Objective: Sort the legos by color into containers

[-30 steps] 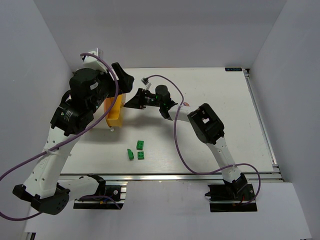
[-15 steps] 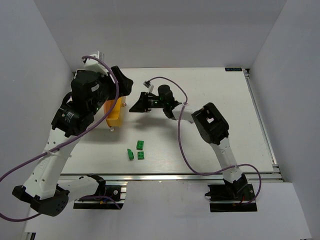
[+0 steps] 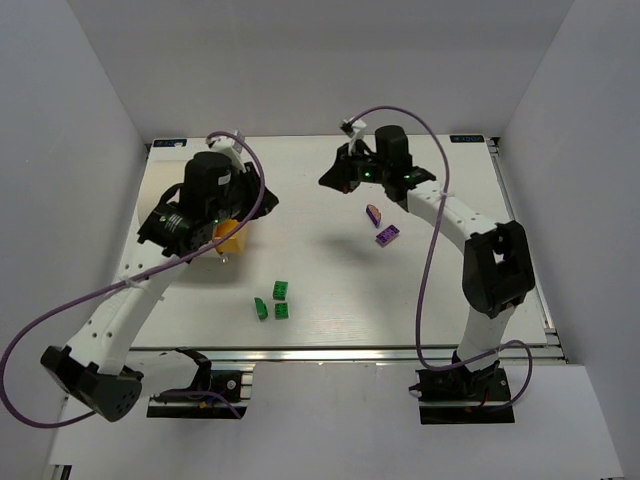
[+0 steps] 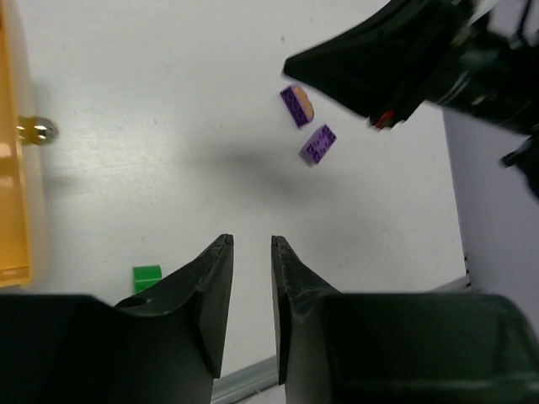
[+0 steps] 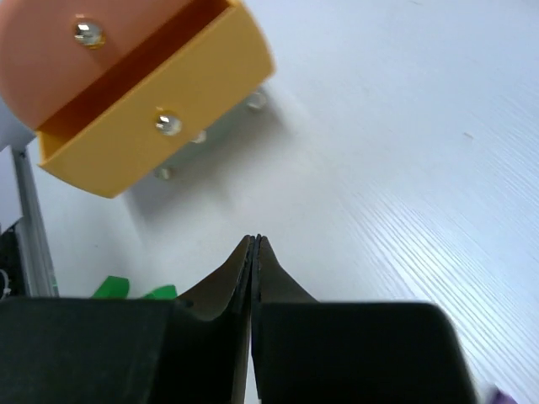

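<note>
Two purple legos lie right of centre: one flat (image 3: 387,235) (image 4: 318,143), the other tipped with an orange underside (image 3: 373,213) (image 4: 296,105). Three green legos (image 3: 282,290) (image 3: 262,309) (image 3: 283,311) sit near the front; one (image 4: 146,278) shows beside my left fingers. The container's orange drawer (image 3: 228,237) (image 5: 160,93) stands pulled out from a round orange face (image 5: 46,55) with brass knobs. My left gripper (image 3: 258,203) (image 4: 251,242) hovers above the table by the drawer, jaws narrowly apart and empty. My right gripper (image 3: 330,178) (image 5: 254,240) is shut and empty, raised behind the purple legos.
My left arm covers most of the drawer in the top view. A metal rail (image 3: 340,352) runs along the table's front edge. Grey walls close in the left, back and right sides.
My right arm swung away from the drawer toward the back right and its jaws shut. Two purple legos now show on the table. My left gripper moved right over the drawer and narrowed.
</note>
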